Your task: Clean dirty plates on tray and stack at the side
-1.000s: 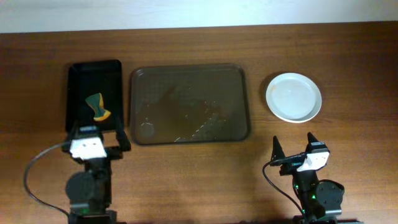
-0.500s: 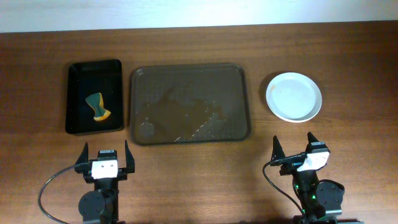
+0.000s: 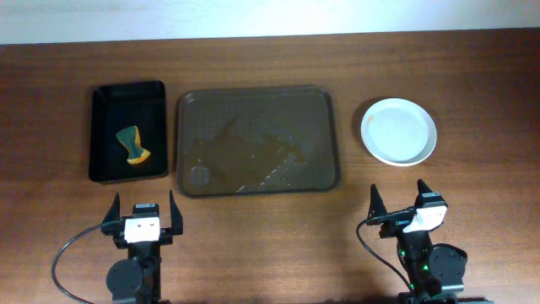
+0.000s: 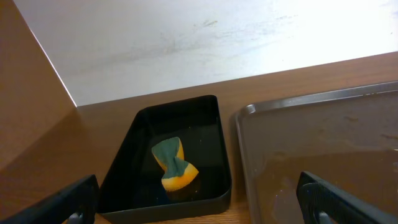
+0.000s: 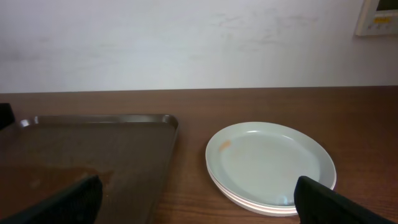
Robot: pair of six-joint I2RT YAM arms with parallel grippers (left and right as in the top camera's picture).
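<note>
Plates (image 3: 398, 131) sit off to the right, stacked. Going across: a black tray (image 3: 94, 135) holding a sponge (image 3: 133, 145) at ten o'clock, left gripper (image 3: 143, 207) spread at seven, brown tray (image 3: 253, 91) wet-looking and bare at twelve, right gripper (image 3: 397, 196) spread at five, the stack at two. They look stiff, glossy, probably slippery and breakable; I'd pinch the near rim.

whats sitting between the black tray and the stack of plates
The brown tray lies between them, apart from both the black tray and the plates; the overhead view shows this.
</note>
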